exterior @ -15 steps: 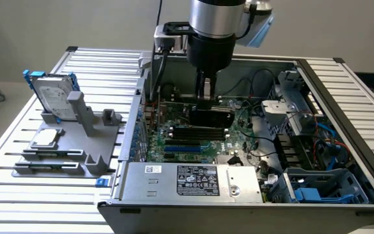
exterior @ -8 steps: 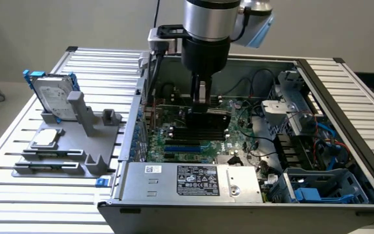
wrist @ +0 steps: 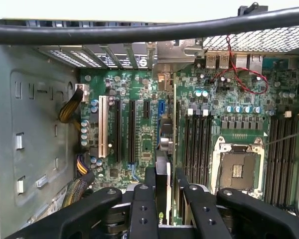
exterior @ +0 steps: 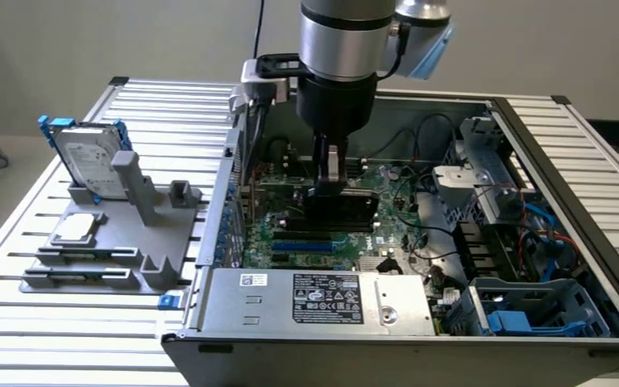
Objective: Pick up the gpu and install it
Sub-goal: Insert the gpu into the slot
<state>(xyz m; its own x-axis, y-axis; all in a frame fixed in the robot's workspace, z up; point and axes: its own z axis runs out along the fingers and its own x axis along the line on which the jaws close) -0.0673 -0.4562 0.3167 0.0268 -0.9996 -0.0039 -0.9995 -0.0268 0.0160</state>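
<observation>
The gpu [exterior: 344, 211] hangs upright inside the open computer case [exterior: 567, 161], its glossy black cover just above the green motherboard [exterior: 396, 234]. My gripper [exterior: 329, 187] reaches down into the case and is shut on the card's upper edge. In the wrist view the gpu [wrist: 164, 139] shows edge-on between my gripper [wrist: 165, 174] and the board. It runs toward the rear bracket openings [wrist: 159, 59]. It stands beside the black expansion slots [wrist: 132, 129], close to the board; I cannot tell whether it touches a slot.
A silver hard drive with blue frame [exterior: 89, 153] and a small processor chip [exterior: 76, 228] rest on a grey fixture [exterior: 138, 210] at the exterior view's left. The power supply [exterior: 315, 302] lies along the near edge of the case in that view. A thick black cable [wrist: 149, 30] spans above the board, and an open CPU socket [wrist: 237, 169] lies beside the memory slots.
</observation>
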